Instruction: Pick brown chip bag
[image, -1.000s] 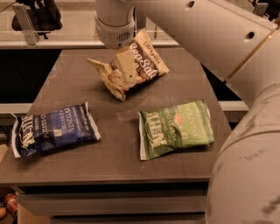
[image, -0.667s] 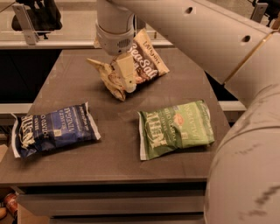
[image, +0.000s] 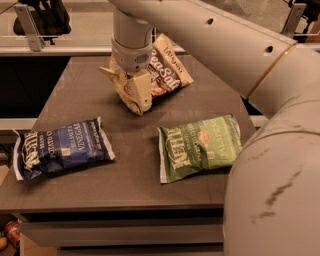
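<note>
The brown chip bag (image: 167, 67), dark brown and cream with white "Sea Salt" lettering, lies tilted at the far middle of the table. Its crumpled lower-left end (image: 131, 100) sticks out toward me. My gripper (image: 134, 86) comes down from above on that crumpled end and touches the bag. The wrist hides the part of the bag beneath it.
A navy blue vinegar bag (image: 62, 147) lies at the near left, overhanging the table's left edge. A green jalapeno bag (image: 200, 145) lies at the near right. The dark table (image: 130, 180) ends close in front. My white arm fills the right side.
The gripper has moved down a little onto the bag's crumpled end. The bags have stayed in place.
</note>
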